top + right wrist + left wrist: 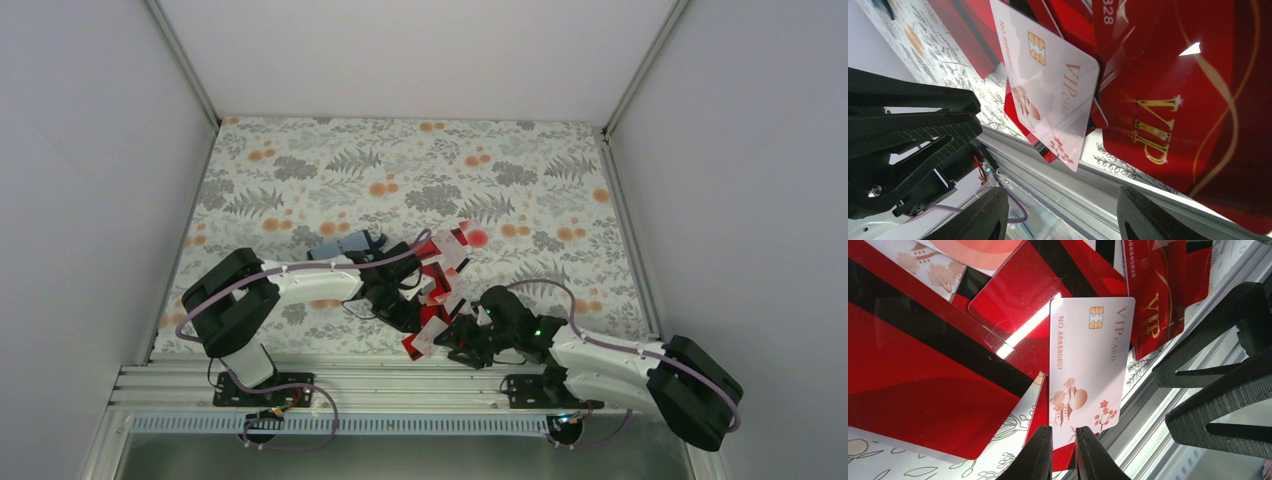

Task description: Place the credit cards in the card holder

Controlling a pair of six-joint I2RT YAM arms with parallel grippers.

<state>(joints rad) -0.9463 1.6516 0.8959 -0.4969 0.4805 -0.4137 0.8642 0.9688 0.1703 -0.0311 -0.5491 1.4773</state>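
The credit cards (pixel 440 285), mostly red with black stripes, lie fanned out from mid-table to the near edge. A white VIP card (pixel 1088 365) rests on top of them, and its corner (pixel 1068 155) juts over the table's edge. My left gripper (pixel 1064 450) hovers at that card's near edge. Its jaws are a narrow gap apart, and the card shows through the gap, unclamped. My right gripper (pixel 1063 220) is about half open over the rail, just short of the white card's corner, with nothing between its fingers. The blue card holder (pixel 345 245) lies beyond the left arm.
An aluminium rail (pixel 350 385) runs along the near edge of the patterned table (pixel 520 170). The two grippers face each other closely there; the right fingers (pixel 1208 375) show in the left wrist view. White walls enclose the table on the left, right and back.
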